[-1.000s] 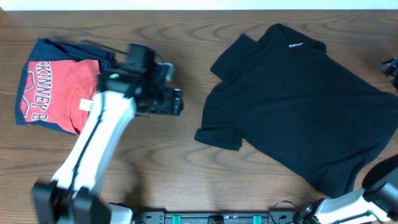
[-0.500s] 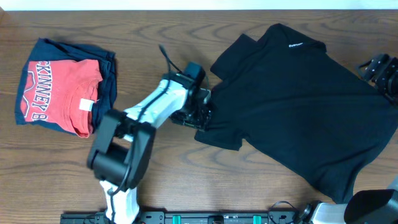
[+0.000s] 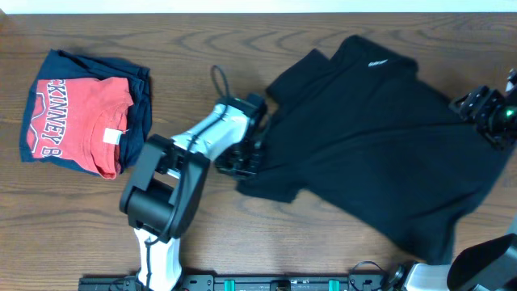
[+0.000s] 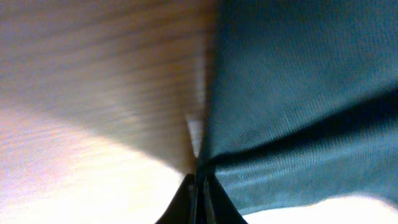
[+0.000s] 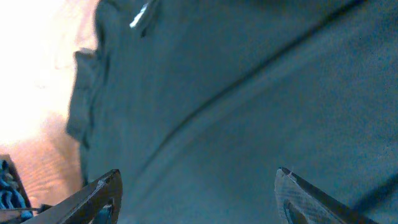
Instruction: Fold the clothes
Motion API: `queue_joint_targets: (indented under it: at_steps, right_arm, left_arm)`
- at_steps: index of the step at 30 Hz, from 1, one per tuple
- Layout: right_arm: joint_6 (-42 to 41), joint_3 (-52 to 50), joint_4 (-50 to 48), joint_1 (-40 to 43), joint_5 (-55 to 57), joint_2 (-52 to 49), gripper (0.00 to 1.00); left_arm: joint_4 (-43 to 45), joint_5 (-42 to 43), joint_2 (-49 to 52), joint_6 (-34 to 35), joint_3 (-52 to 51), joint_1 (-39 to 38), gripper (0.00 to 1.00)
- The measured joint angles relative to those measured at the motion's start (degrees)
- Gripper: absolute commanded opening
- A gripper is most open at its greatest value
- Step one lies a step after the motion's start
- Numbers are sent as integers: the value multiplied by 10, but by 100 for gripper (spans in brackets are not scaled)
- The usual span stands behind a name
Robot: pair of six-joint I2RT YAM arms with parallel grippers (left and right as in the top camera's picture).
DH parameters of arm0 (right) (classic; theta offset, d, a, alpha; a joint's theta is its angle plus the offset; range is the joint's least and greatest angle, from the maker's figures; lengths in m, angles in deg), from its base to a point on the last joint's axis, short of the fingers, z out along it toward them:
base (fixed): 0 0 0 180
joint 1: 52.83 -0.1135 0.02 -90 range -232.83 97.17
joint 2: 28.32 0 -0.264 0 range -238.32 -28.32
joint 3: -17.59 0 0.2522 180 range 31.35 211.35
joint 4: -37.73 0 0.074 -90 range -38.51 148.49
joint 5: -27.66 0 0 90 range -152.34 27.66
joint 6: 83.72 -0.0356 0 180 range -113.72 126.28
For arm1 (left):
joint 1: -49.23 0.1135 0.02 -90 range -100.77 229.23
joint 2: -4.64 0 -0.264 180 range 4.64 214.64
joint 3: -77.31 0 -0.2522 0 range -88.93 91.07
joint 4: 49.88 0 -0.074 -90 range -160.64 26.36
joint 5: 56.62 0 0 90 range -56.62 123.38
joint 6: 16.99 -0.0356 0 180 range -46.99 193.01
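Shirt [image 3: 388, 137] lies spread on the wooden surface [image 3: 283, 238], well apart from the folded pile [image 3: 81, 113] of red tee on navy, with the left arm [image 3: 202, 137] between the two. Its long axis runs on a slant: the collar with its white lettering [image 3: 377, 62] sits at the far end, and the hem reaches toward the near corner farthest from the pile. The sleeve [image 3: 271, 178] that points toward the pile is bunched at the shirt's near-pile edge, and the left arm's jaws sit right on it. In the left wrist view they are drawn together to a thin line with the edge of the dark cloth [image 4: 298, 93] caught between them, so they look closed on the shirt. That arm is stretched low and folded back on itself, with its wrist down at the cloth. The right arm [image 3: 483, 109] hangs over the shirt's hem end on the side away from the pile. Its jaws are spread wide above the fabric [image 5: 236, 93] and hold nothing. Since each arm has one side of the shirt within reach, the next move probably needs the right jaws to drop and pinch the far hem corner before any fold across the long axis.
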Motion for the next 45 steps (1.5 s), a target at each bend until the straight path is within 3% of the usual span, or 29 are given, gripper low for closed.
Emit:
queue_joint_targets:
  at_steps: [7,11,17,22,24,27,28,33,35,37,39,45]
  right_arm:
    - [-10,-116,-72,-2,5,0,73]
    - [-46,-195,-109,-8,46,0,73]
    - [-123,-325,-200,-11,145,-2,69]
    - [-162,-391,-238,-11,184,-3,69]
    - [-176,-396,-249,-12,199,0,61]
    - [-195,-404,-271,-12,226,1,27]
    - [-200,-407,-282,-12,236,2,22]
    - [-227,-428,-358,-12,277,4,11]
    - [-240,-431,-390,-10,296,-3,14]
    - [-252,-432,-440,-4,307,-16,41]
    - [-249,-428,-487,1,307,-31,56]
    - [-181,-411,-487,9,223,-34,62]
  left_arm:
    - [-62,-65,-5,64,-1,107,6]
    - [-73,-68,-28,74,-2,126,8]
    - [-79,-69,-99,81,-3,124,38]
    - [-76,-71,-158,77,-3,124,47]
    - [-71,-71,-175,76,-3,124,47]
    - [-63,-71,-193,76,-3,124,47]
    - [-61,-71,-196,75,-3,124,47]
    - [-59,-71,-201,72,-3,124,47]
    - [-59,-72,-201,72,-3,124,47]
    - [-57,-71,-201,72,-3,124,47]
    - [-52,-71,-201,71,-3,124,47]
    - [-5,-37,-201,49,-4,124,47]
